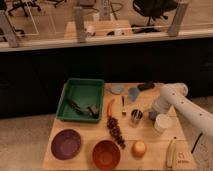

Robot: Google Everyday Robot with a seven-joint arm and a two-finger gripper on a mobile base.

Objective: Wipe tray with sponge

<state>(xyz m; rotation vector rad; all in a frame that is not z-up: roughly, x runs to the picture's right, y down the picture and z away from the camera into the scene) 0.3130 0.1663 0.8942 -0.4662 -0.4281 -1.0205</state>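
The green rectangular plastic tray (pixel 84 90) sits at the back left of the wooden table (pixel 155 146), with dark items inside. The white arm's gripper (pixel 152 114) hangs low between a metal cup (pixel 136 117) and a white cup (pixel 162 123). Whether it is open or closed cannot be told.

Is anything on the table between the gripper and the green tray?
Yes. The gripper is low at the right of the table; between it and the tray lie a metal cup, a fork and an orange vegetable beside the tray's right edge.

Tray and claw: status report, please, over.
Claw low over table, right side. Green tray at left, dark items inside. Metal cup stands between them.
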